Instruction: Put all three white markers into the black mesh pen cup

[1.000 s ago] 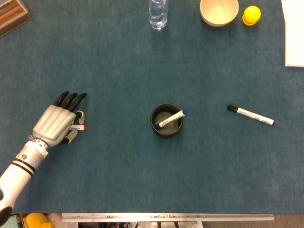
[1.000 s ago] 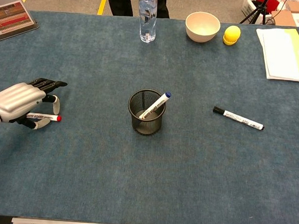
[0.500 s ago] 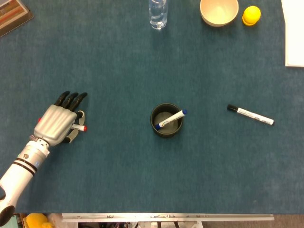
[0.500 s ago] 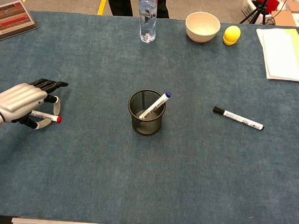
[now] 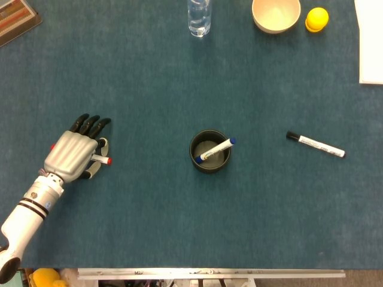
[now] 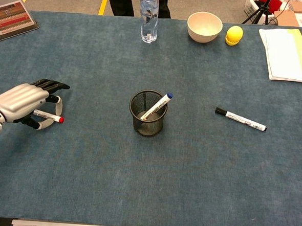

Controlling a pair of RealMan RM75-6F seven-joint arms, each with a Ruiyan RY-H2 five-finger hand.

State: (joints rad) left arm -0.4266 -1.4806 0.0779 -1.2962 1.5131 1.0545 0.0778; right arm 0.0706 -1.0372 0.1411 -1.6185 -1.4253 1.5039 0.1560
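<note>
The black mesh pen cup point(image 5: 209, 165) point(image 6: 146, 122) stands mid-table with a blue-capped white marker point(image 5: 216, 149) point(image 6: 157, 105) leaning inside it. A black-capped white marker point(image 5: 316, 144) point(image 6: 241, 119) lies flat on the blue cloth to the cup's right. At the far left, my left hand point(image 5: 75, 152) point(image 6: 21, 100) lies palm down over a red-capped white marker point(image 5: 102, 159) point(image 6: 49, 117). The thumb curls under the marker and pinches it, and the red cap sticks out toward the cup. Part of that marker's barrel is hidden under the palm. My right hand does not show in either view.
Along the far edge stand a clear water bottle point(image 5: 198, 15) point(image 6: 148, 15), a cream bowl point(image 5: 275, 13) point(image 6: 204, 25) and a yellow object point(image 5: 316, 18) point(image 6: 234, 34). Papers point(image 6: 288, 52) lie at the far right, a printed card point(image 6: 13, 17) at the far left.
The red-capped marker has tilted a little under my left hand, its hidden end rising. The hand has shifted slightly. The cup and the other two markers have not moved.
</note>
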